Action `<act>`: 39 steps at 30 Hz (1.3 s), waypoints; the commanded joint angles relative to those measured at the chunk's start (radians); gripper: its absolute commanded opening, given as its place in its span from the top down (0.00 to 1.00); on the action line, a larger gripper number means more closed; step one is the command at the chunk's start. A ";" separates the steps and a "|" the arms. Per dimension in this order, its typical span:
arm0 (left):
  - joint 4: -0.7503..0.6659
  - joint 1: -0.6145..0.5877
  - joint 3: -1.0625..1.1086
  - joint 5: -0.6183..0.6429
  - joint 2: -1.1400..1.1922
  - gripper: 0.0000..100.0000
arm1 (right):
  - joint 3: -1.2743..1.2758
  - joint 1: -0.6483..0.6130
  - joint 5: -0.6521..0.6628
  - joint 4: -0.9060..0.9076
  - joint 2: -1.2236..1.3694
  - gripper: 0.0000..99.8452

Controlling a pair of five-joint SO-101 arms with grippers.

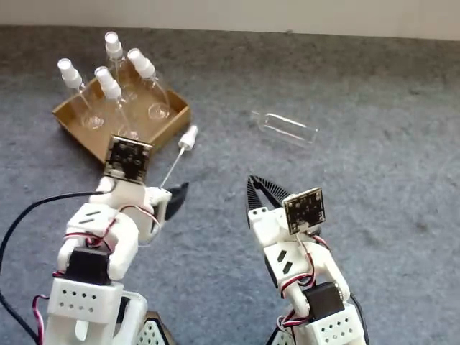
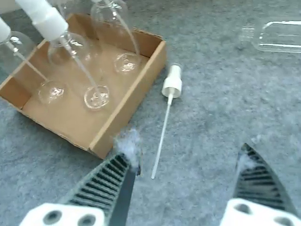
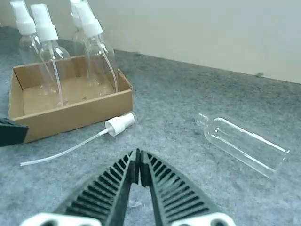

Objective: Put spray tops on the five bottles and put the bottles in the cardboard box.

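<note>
While four capped spray bottles (image 1: 147, 79) stand upright in the cardboard box (image 1: 75, 131), we see the fifth bottle (image 1: 287, 128) lying on its side on the grey carpet (image 1: 374, 180), uncapped and well apart from the box. We mark the loose spray top (image 1: 188, 136) lying on the carpet just beside the box's near corner, its thin dip tube (image 2: 161, 136) running away from the box toward the left gripper (image 2: 188, 162). We note the left gripper's jaws spread wide and empty, with the tube's free end just beside one finger. We see the right gripper (image 3: 138, 157) with its jaws pressed together, holding nothing, over bare carpet, facing the gap between the spray top and the lying bottle and touching neither.
</note>
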 commanded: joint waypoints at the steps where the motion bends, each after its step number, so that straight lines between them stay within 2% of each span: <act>1: 0.017 0.107 0.007 0.005 -0.010 0.71 | 0.160 0.013 0.000 0.007 -0.012 0.99; 5: 0.020 0.156 0.058 0.126 -0.012 0.71 | 0.147 0.097 0.000 0.004 -0.012 0.99; 9: 0.026 0.154 0.064 0.132 -0.012 0.72 | 0.085 0.170 -0.006 0.008 -0.012 0.99; 16: 0.026 0.150 0.071 0.129 -0.012 0.85 | -0.033 0.315 -0.006 0.056 -0.001 0.99; 20: 0.026 0.147 0.073 0.129 -0.012 0.91 | -0.153 0.325 0.000 0.177 -0.001 0.99; 25: 0.002 0.151 0.125 0.130 -0.012 1.00 | -0.246 0.328 0.000 0.223 0.001 0.99; 32: -0.044 0.151 0.153 0.129 -0.012 0.99 | -0.268 0.329 0.003 0.274 0.002 0.99; 35: -0.041 0.151 0.153 0.129 -0.012 0.99 | -0.317 0.331 0.068 0.275 0.016 0.99; 39: -0.041 0.151 0.153 0.129 -0.012 0.99 | -0.441 0.348 0.086 0.282 0.205 0.99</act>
